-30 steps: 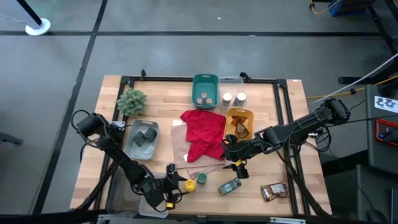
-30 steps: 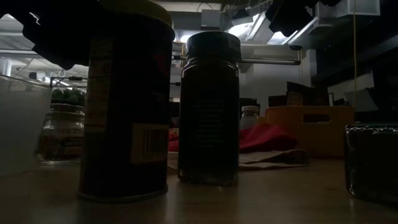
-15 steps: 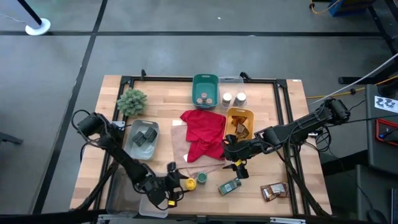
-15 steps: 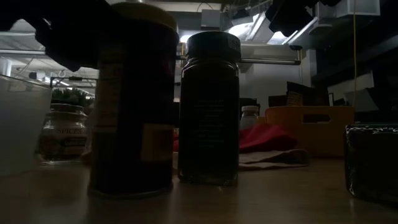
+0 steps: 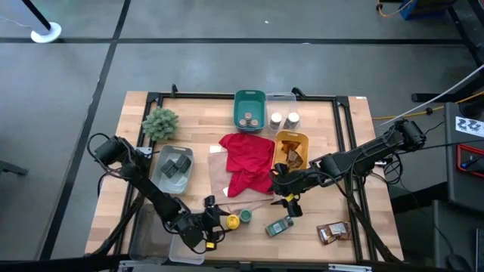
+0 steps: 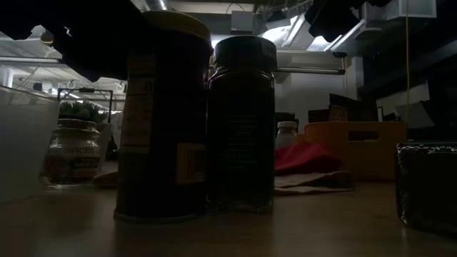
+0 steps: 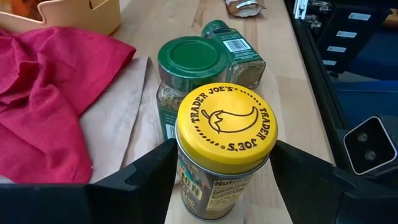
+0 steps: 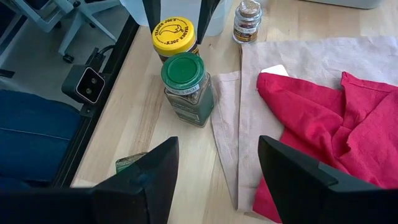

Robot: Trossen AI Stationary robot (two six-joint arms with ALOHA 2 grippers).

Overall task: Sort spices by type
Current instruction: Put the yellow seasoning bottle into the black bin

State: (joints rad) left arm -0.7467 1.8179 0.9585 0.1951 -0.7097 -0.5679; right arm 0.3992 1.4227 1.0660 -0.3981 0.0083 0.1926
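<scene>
Yellow-lid jar (image 5: 233, 221) has shifted w/ the left tool (image 5: 217, 224) toward the green-lid jar (image 5: 245, 217); in low view the gap between them is gone, now just beside or touching, can't tell which. Left tool's fingers (image 7: 146, 171) sit on both sides of the yellow-lid jar, not closed on it; it stands upright on the desk (image 5: 197, 128) near the front edge. Right tool (image 5: 288, 204) hovers over the desk's middle-front, jaws open, nothing in them; red cloth (image 5: 246, 160) and tan paper (image 8: 292, 56) just below it. A second green-lid jar (image 5: 280, 225) lies on its side nr front edge. Brown foil packet (image 5: 333, 232) toward front right corner. Tan-lid jar (image 8: 246, 18) stands on desk by the clear bin (image 5: 175, 168) w/ grey tins. Teal bin (image 5: 249, 109) at back edge holds jars; white-lid jars (image 5: 284, 119) beside it. Orange bin (image 5: 292, 148) holds packets. Plant (image 5: 160, 122) at back left.
</scene>
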